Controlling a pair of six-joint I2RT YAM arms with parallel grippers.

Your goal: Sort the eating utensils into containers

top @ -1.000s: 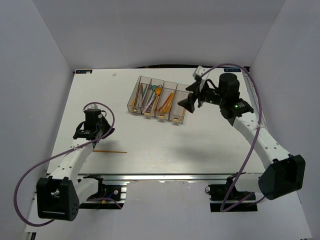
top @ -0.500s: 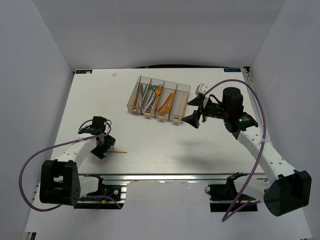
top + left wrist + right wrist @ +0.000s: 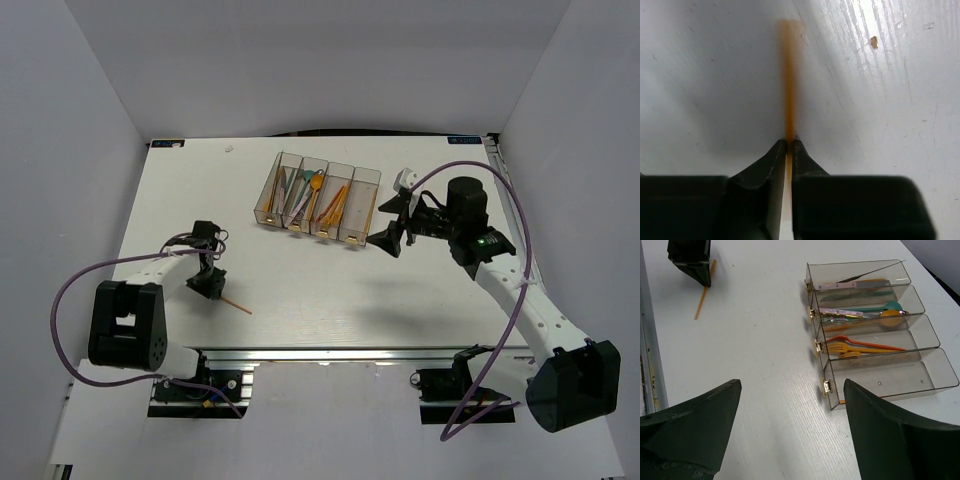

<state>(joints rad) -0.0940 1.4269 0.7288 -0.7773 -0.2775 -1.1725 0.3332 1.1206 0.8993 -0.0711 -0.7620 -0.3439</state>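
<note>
moved: the left gripper (image 3: 210,284) has swung in and come down on the orange stick (image 3: 238,305). The stick lay level with the table's near edge a second ago and now sits skewed. The right gripper (image 3: 391,236) has backed off a bit from the bins (image 3: 364,196).
left fingers: pinched on the stick, with just a hairline gap and orange showing in it.
right fingers: spread wide, nothing between them.
stick: low on the table (image 3: 300,280), can't tell if it's lifted yet. It's well apart from the bins, off their near-left side, and most of its length pokes out past the fingertips.
other utensils (image 3: 312,192): already in the bins. They're in all four, and the right-end one looks nearly bare.
right gripper spot: just beside the bins' near-right corner.
step, my guess: grab just made, carry to the bins still to come.
risk 1: it's a thin stick held by a short bit, so it could swivel or slide out on the lift. It already twisted once.
risk 2: if the free end droops it could catch a bin wall, and those slots are narrow.
risk 3: the right arm is parked by the bins, so the left one may have to crowd it on the way in.
</note>
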